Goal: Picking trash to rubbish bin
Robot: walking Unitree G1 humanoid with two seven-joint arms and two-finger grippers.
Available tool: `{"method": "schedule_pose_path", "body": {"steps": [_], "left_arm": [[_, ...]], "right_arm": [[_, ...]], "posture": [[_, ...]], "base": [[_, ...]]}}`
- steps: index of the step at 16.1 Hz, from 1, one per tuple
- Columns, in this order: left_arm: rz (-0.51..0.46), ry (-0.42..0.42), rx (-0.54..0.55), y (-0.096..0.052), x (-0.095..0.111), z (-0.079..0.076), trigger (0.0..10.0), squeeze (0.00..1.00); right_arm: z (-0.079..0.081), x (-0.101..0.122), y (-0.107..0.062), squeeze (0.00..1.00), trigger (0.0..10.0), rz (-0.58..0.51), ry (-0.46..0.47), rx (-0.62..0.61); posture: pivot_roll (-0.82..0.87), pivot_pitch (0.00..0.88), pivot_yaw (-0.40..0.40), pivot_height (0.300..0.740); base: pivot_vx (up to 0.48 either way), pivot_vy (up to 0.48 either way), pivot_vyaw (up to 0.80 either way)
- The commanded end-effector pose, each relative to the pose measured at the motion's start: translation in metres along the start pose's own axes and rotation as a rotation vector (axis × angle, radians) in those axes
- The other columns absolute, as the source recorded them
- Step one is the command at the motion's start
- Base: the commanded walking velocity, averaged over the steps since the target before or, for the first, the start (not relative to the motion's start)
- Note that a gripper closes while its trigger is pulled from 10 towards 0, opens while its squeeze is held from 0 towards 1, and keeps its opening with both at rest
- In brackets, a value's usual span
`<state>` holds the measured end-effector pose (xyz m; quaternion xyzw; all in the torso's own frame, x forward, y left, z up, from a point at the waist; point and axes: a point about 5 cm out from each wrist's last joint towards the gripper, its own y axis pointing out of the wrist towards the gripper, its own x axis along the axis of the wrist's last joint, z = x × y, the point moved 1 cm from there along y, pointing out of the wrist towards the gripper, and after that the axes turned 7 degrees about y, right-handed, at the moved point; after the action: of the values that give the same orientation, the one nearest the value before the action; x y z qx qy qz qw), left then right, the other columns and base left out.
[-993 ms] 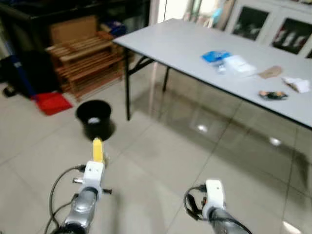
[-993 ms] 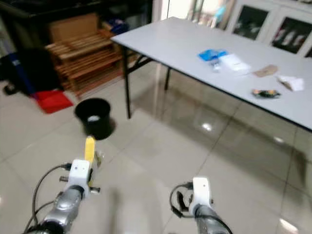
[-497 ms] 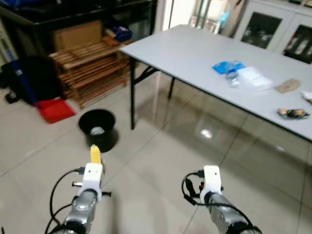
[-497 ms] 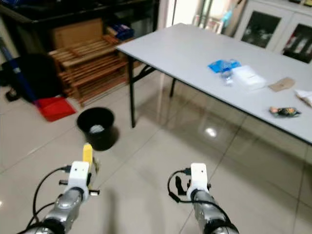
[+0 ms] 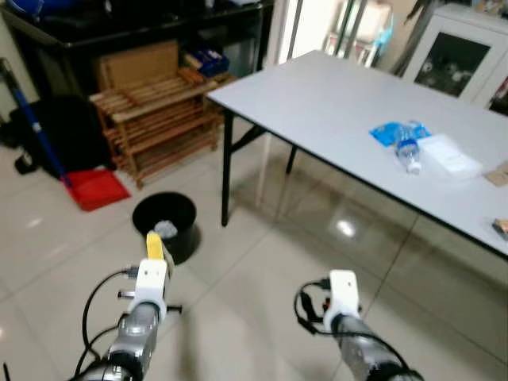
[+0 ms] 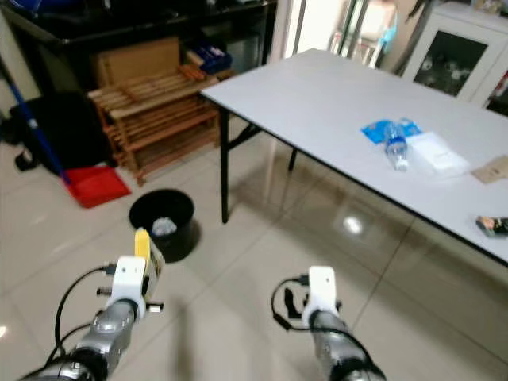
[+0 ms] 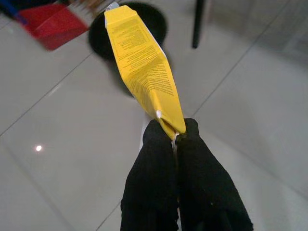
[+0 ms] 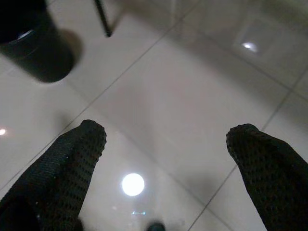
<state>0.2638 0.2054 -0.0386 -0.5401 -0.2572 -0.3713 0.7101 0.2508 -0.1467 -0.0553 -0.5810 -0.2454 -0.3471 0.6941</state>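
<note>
Here the pale tiled floor (image 5: 254, 262) spreads glossy under everything, with ceiling lights mirrored in it, and a long grey folding worktop (image 5: 333, 111) on black legs runs across the upper right of the head views. Against the far wall stands a dark shelf unit, and before it a slatted wooden rack (image 5: 155, 119) with a cardboard sheet (image 5: 139, 65) leaning on it; a white cabinet with glass doors (image 5: 460, 51) stands behind the worktop. Left of the rack lie a black bag (image 5: 67, 131) and a red dustpan (image 5: 95, 189) on a blue handle. The black rubbish bin (image 5: 164, 224) sits on the floor just beside the worktop's near leg, with a pale crumpled scrap inside it. On the worktop lie a clear plastic bottle (image 5: 406, 148) across a blue wrapper (image 5: 390, 132), with a white packet (image 5: 448, 157) just beside them, and further right a brown scrap and a dark wrapper at the picture's edge. The left gripper (image 7: 172, 137) is held out low over the floor short of the bin, its fingers (image 7: 154, 178) pressed together on the bottom end of a flattened yellow carton (image 7: 142, 67), which stands up from them toward the bin. The right gripper (image 8: 166, 134) hovers over bare tiles, its fingers (image 8: 72, 159) spread wide apart and holding nothing.
</note>
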Motion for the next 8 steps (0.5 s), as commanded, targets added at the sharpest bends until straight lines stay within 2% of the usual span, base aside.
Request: {"method": "schedule_pose_path", "body": {"steps": [1,6,8], "left_arm": [[-0.015,-0.001,-0.03,0.0008,0.0058,-0.0119,10.0,0.0],[-0.017,-0.012,-0.02,0.0006,0.0049,-0.0087,10.0,0.0],[-0.015,-0.018,-0.015,0.0003,0.004,-0.008,10.0,0.0]], "right_arm": [[-0.0139,-0.001,-0.0027,0.0,10.0,-0.003,0.007,-0.04],[-0.0164,-0.0018,-0.0031,0.0,10.0,0.011,-0.023,-0.041],[-0.0168,-0.0028,-0.0034,0.0,10.0,0.014,-0.028,-0.046]], "posture": [[0.02,0.0,-0.072,0.74],[0.02,0.0,-0.075,0.74],[0.02,0.0,-0.077,0.74]], "base": [[0.458,0.0,0.0],[0.455,0.0,0.0],[0.456,0.0,0.77]]}}
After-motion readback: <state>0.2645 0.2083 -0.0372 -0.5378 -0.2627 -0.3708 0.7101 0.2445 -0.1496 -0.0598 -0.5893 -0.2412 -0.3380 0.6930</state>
